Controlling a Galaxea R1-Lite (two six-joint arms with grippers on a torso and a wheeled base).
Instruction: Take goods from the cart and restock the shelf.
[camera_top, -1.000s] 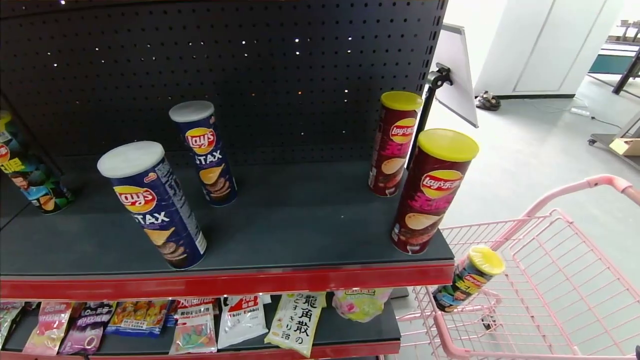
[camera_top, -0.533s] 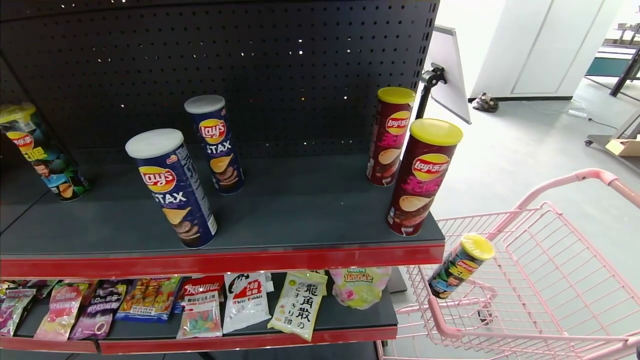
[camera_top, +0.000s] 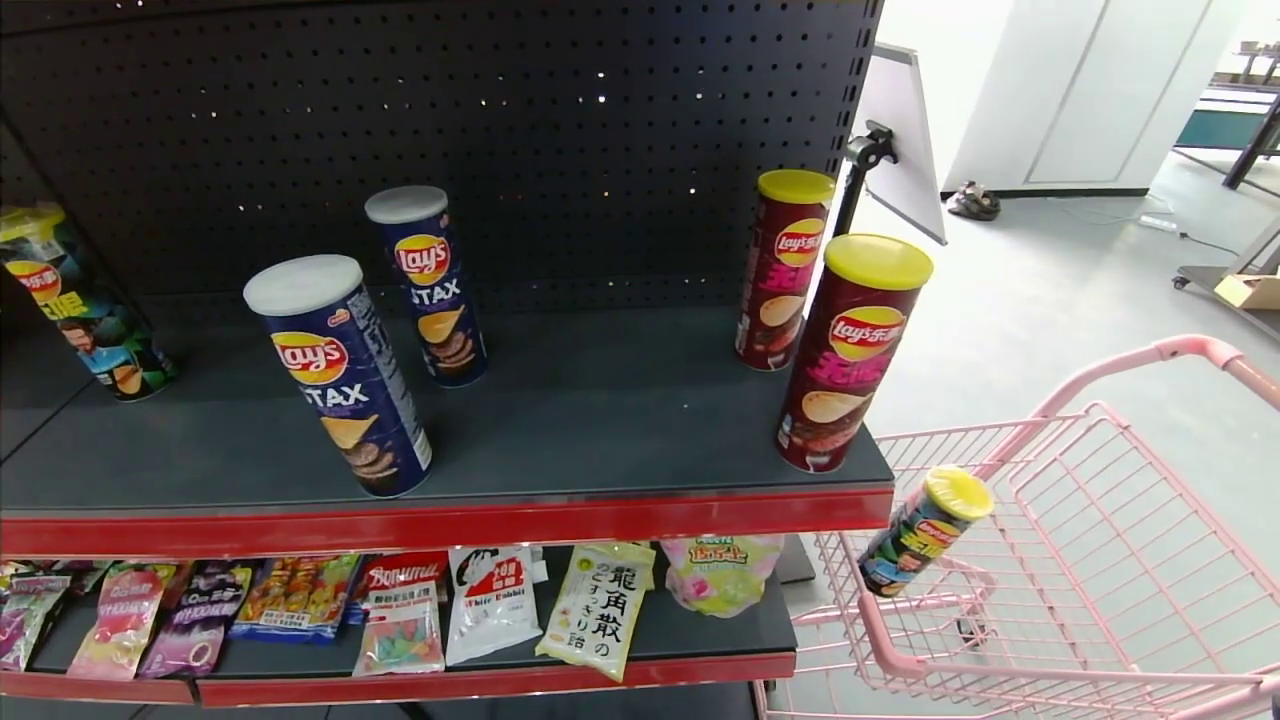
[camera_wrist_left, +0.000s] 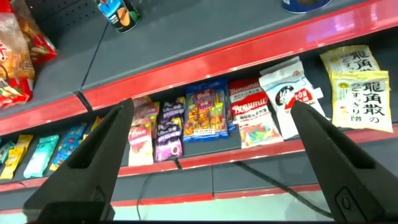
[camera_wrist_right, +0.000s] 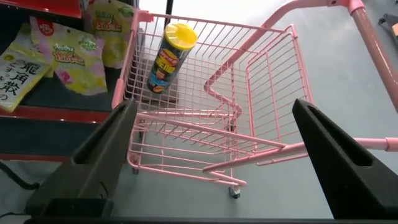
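Five tall crisp tubes stand upright on the dark grey upper shelf board (camera_top: 600, 420) with its red front lip in your head view. A front navy-blue tube with a white lid (camera_top: 340, 375) and a rear navy-blue tube (camera_top: 428, 285) sit left of centre. A front maroon tube with a yellow lid (camera_top: 850, 350) is at the right-hand corner, with a rear maroon tube (camera_top: 782, 270) just behind it. A green-and-blue tube (camera_top: 90, 310) stands at the far left. Behind them rises a black perforated back panel (camera_top: 600, 150). Flat snack bags (camera_top: 600, 620) lie in a row on the lower shelf (camera_top: 700, 640). To the right, on the pale grey floor (camera_top: 1050, 300), is the pink wire cart (camera_top: 1180, 350), and a dark printed tube with a yellow lid (camera_top: 925, 530) leans in its near corner by the shelf end.

Your left wrist view looks at the lower shelf. The left gripper (camera_wrist_left: 211, 104) has its black fingers spread wide, grasping nothing, with the bags (camera_wrist_left: 205, 118) framed between them.

Your right wrist view looks down into the cart (camera_wrist_right: 249, 81). The right gripper (camera_wrist_right: 214, 102) is likewise spread wide and empty, well apart from the yellow-lidded tube (camera_wrist_right: 169, 56), which leans against the wire wall beside the shelf. This view adds the cart's small wheel (camera_wrist_right: 234, 193).
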